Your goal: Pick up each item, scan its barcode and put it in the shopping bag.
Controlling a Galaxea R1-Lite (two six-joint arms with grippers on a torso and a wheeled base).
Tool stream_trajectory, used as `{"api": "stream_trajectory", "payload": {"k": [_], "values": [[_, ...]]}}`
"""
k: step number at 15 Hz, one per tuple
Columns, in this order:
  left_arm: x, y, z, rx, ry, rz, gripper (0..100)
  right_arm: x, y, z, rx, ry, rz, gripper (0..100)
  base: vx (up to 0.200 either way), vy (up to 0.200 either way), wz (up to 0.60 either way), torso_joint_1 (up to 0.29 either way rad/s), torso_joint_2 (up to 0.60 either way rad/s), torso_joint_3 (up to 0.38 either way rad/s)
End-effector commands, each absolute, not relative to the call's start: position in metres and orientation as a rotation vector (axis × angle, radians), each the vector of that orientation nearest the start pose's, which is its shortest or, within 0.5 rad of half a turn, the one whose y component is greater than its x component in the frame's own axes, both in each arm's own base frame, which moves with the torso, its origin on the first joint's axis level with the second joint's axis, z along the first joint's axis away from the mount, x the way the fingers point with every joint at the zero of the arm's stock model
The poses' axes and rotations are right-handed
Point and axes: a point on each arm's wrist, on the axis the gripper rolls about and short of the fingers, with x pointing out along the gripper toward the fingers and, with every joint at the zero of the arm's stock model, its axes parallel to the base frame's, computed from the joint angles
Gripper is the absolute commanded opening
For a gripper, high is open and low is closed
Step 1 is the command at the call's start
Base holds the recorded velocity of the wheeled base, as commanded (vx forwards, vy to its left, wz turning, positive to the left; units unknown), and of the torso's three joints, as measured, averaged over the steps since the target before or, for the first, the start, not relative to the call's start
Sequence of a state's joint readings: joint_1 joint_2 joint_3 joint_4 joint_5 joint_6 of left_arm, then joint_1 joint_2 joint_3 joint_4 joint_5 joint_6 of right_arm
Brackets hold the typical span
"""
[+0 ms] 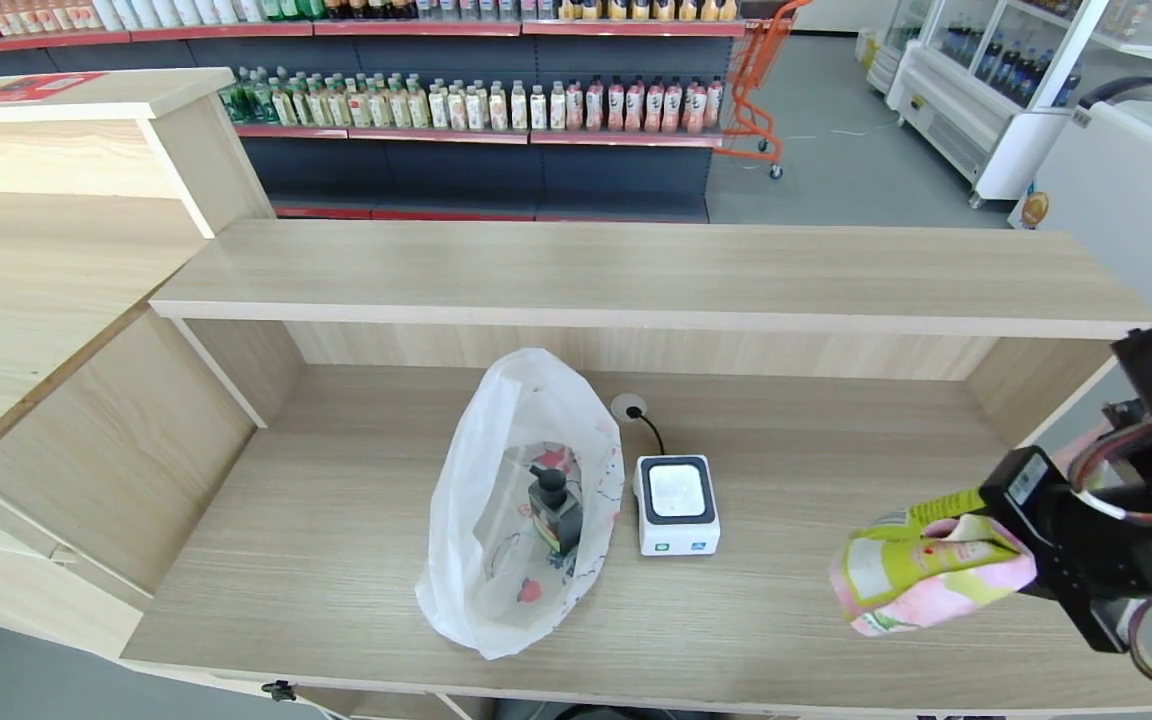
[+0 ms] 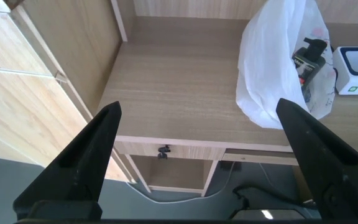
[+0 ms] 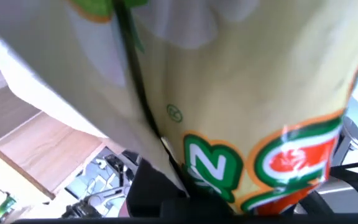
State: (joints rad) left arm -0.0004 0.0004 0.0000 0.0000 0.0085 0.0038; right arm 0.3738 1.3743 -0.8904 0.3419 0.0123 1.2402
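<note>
Store checkout: wooden desk (image 1: 336,560) before stocked drink shelves (image 1: 476,105). A green-and-pink snack pouch (image 1: 921,580) is held above the desk's right end, pinched by the right gripper (image 1: 998,545). The barcode scanner (image 1: 677,503) is set mid-desk, well apart from the pouch. Just beside it, the white shopping bag (image 1: 496,480) is seen open, with a dark pump bottle (image 1: 553,510) inside. The left gripper (image 2: 199,107) is spread wide, empty, before the desk's near edge.
</note>
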Motion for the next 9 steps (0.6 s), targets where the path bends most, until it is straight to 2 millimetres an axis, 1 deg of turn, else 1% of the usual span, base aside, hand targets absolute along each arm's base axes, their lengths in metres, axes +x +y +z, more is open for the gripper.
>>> {"api": "stream_trajectory", "payload": {"k": [1,4,6,7,8,9], "values": [[-0.023,0.000,0.075,0.005,0.000,0.008,100,0.228,0.096,0.192,0.986,0.973,-0.280,0,0.000,0.000,0.00,0.000,0.00,0.000],[-0.023,0.000,0.075,0.003,0.000,0.008,100,0.257,0.119,0.199,1.034,1.016,-0.348,0,0.000,0.000,0.00,0.000,0.00,0.000],[-0.023,0.000,0.075,0.003,0.000,0.008,100,0.274,0.132,0.198,1.054,1.031,-0.368,0,0.000,0.000,0.00,0.000,0.00,0.000],[-0.023,0.000,0.075,0.005,0.000,0.008,100,0.280,0.135,0.194,1.056,1.038,-0.374,0,0.000,0.000,0.00,0.000,0.00,0.000],[-0.023,0.000,0.076,0.003,0.002,0.008,100,0.289,0.140,0.185,1.051,1.054,-0.393,0,0.000,0.000,0.00,0.000,0.00,0.000],[-0.023,0.000,0.075,0.003,0.000,0.008,100,0.293,0.141,0.180,1.046,1.064,-0.406,0,0.000,0.000,0.00,0.000,0.00,0.000]]}}
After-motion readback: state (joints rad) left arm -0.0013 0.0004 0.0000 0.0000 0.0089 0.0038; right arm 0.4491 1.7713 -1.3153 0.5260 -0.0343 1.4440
